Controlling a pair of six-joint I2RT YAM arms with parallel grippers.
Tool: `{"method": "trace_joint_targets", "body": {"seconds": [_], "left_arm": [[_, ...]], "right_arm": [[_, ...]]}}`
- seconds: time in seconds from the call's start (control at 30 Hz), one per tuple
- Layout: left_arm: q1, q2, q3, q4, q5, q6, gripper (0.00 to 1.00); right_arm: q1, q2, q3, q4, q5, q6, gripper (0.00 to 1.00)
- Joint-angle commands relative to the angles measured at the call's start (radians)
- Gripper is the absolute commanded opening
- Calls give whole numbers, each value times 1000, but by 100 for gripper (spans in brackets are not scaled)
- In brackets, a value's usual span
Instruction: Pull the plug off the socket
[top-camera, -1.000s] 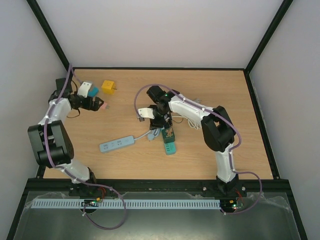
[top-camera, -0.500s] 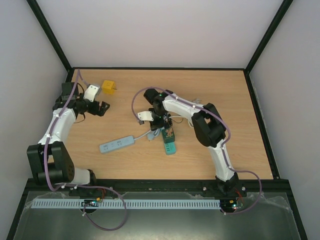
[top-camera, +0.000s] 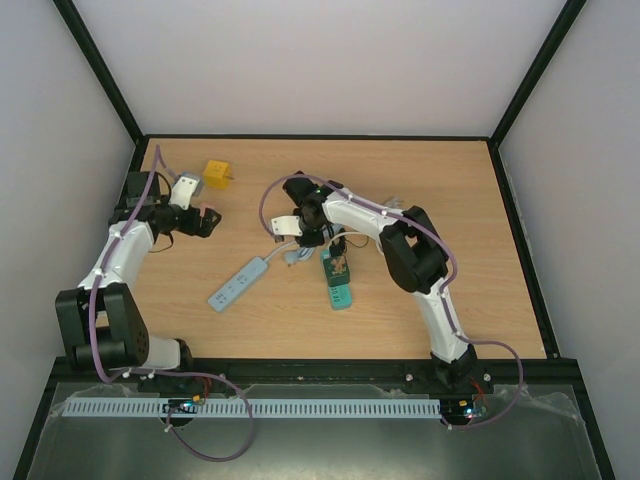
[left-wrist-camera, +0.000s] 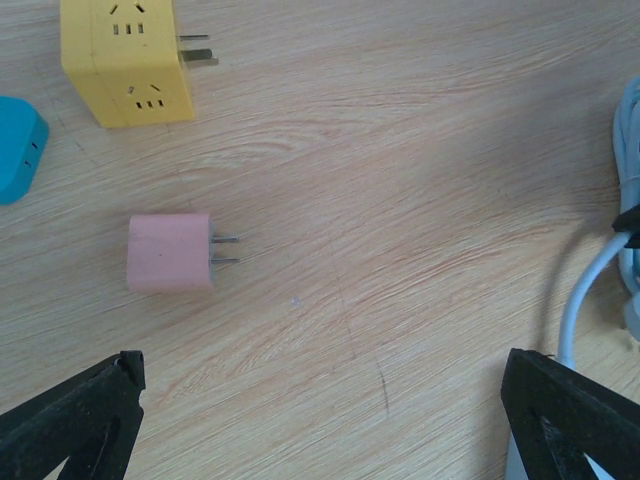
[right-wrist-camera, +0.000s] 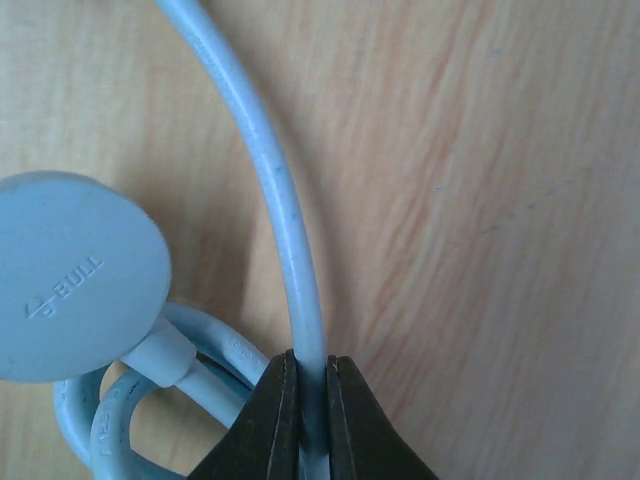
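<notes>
A pale blue power strip (top-camera: 238, 284) lies slanted left of centre. Its cable (right-wrist-camera: 285, 200) runs between the fingertips of my right gripper (right-wrist-camera: 307, 365), which is shut on it. The strip's round flat plug (right-wrist-camera: 75, 290) rests loose on the wood beside coiled loops of the same cable. A green socket block (top-camera: 339, 290) lies just right of my right gripper (top-camera: 296, 236), with a small dark plug (top-camera: 337, 264) sitting in its far end. My left gripper (left-wrist-camera: 320, 430) hangs open over bare wood, near a pink two-pin plug (left-wrist-camera: 170, 251).
A yellow cube socket (top-camera: 216, 173) (left-wrist-camera: 128, 60) sits at the back left, with a teal block (left-wrist-camera: 15, 150) beside it. Black frame posts and white walls bound the table.
My right gripper has closed on the pale blue cable and drawn it back-left. The power strip has swung steeper. The left arm has folded back slightly.
</notes>
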Motion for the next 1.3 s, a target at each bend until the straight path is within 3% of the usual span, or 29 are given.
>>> {"method": "trace_joint_targets", "body": {"seconds": [0.0,0.37,0.67,1.27], "left_arm": [[2,-39,-20,22,-11,-19,99],[2,-34,-23,24,-14,-24,99],[2,-30,-32,16,9,-14,99],[2,-35,-43,12,49,-4,100]], "right_arm": [[-23,43,48,106,81,-5,6],[-132,133,182,177,95,-29,6],[-256,203,307,132,88,-27,6],[-550,114,138,117,67,-77,7]]}}
